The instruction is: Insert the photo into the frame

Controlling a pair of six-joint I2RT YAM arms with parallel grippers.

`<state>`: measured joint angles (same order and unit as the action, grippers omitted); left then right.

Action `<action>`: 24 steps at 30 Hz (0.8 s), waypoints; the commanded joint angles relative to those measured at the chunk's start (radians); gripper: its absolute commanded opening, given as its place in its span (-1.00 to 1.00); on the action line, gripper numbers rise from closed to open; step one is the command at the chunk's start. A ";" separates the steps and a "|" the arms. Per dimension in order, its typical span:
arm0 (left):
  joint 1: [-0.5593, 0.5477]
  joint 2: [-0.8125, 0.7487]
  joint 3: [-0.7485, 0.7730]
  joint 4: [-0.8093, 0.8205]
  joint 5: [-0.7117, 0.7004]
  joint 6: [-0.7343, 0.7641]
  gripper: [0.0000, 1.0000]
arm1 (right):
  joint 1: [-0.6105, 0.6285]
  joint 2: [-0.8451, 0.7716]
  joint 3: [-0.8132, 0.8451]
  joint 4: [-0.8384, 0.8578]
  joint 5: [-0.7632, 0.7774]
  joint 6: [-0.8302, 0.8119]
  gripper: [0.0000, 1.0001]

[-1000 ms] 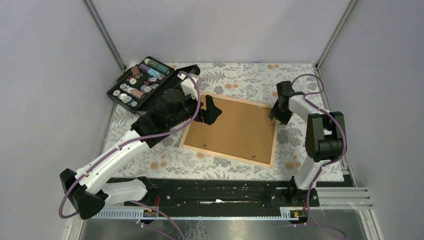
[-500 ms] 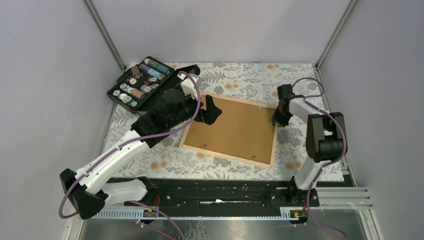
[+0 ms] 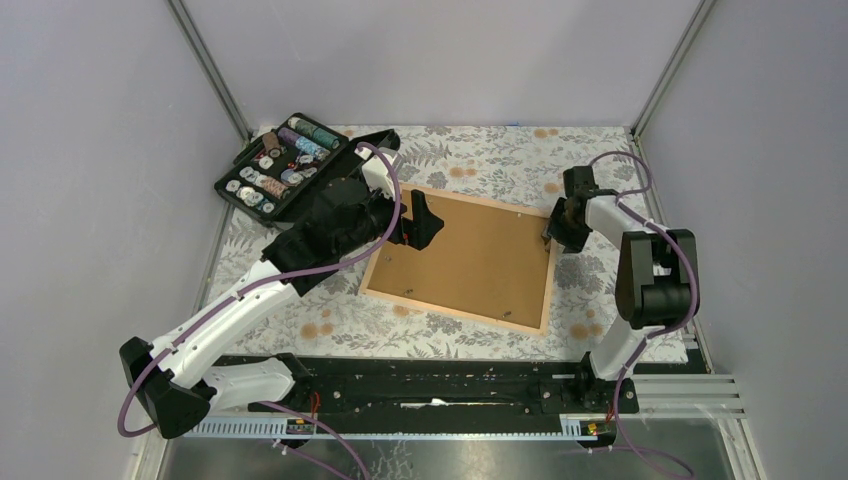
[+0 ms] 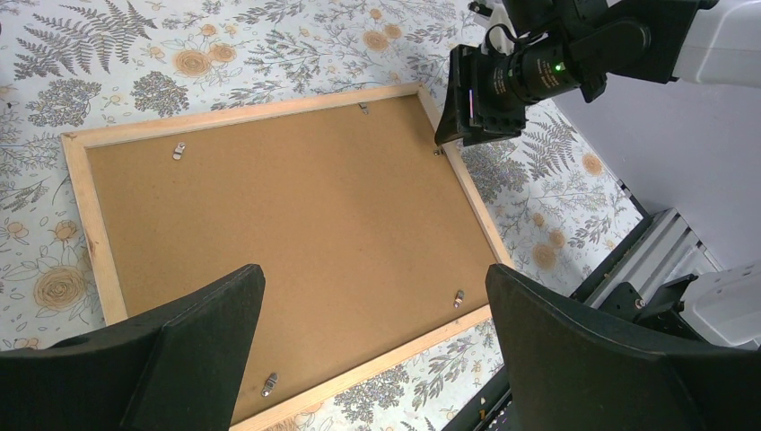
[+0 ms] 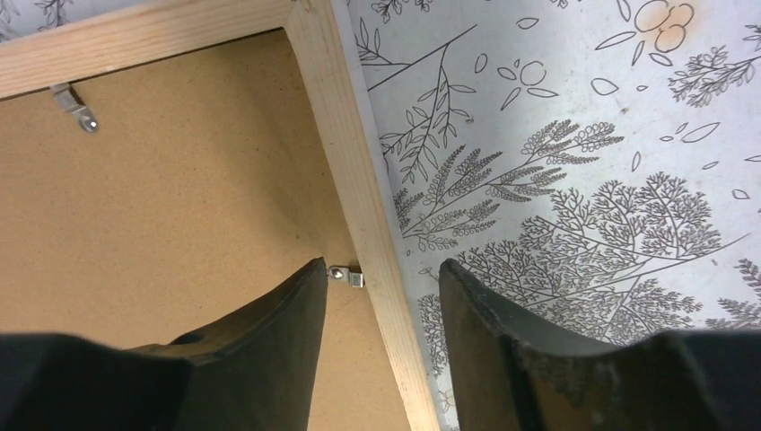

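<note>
Top camera: I see the frame (image 3: 450,311) lying back-side up in the middle of the floral cloth (image 3: 480,150), with a brown backing board (image 3: 470,255) filling it. 1 open black case (image 3: 285,165) sits at the far left. The left gripper (image 3: 420,220) hangs over the frame's left end.

Left wrist: its 2 fingers (image 4: 179,359) are spread wide above the board, holding nothing.

Right wrist: the right gripper (image 5: 381,269) is parted. It straddles the frame's right rail at 1 metal clip (image 5: 346,276), and I can't tell whether a fingertip touches the clip.
</note>
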<state>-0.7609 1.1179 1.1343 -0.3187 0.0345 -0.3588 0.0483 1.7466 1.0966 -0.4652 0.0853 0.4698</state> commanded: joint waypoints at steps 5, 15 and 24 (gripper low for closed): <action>0.003 -0.018 -0.004 0.061 0.020 -0.003 0.97 | 0.028 -0.129 -0.027 -0.143 0.001 -0.071 0.25; 0.004 -0.005 -0.009 0.066 0.048 -0.015 0.97 | 0.051 -0.099 -0.129 -0.188 -0.073 -0.143 -0.13; 0.004 -0.018 -0.009 0.062 0.020 -0.008 0.97 | 0.051 -0.004 -0.064 -0.220 -0.112 -0.193 -0.30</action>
<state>-0.7609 1.1191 1.1271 -0.3138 0.0570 -0.3664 0.0948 1.6878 1.0096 -0.6479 -0.0216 0.3244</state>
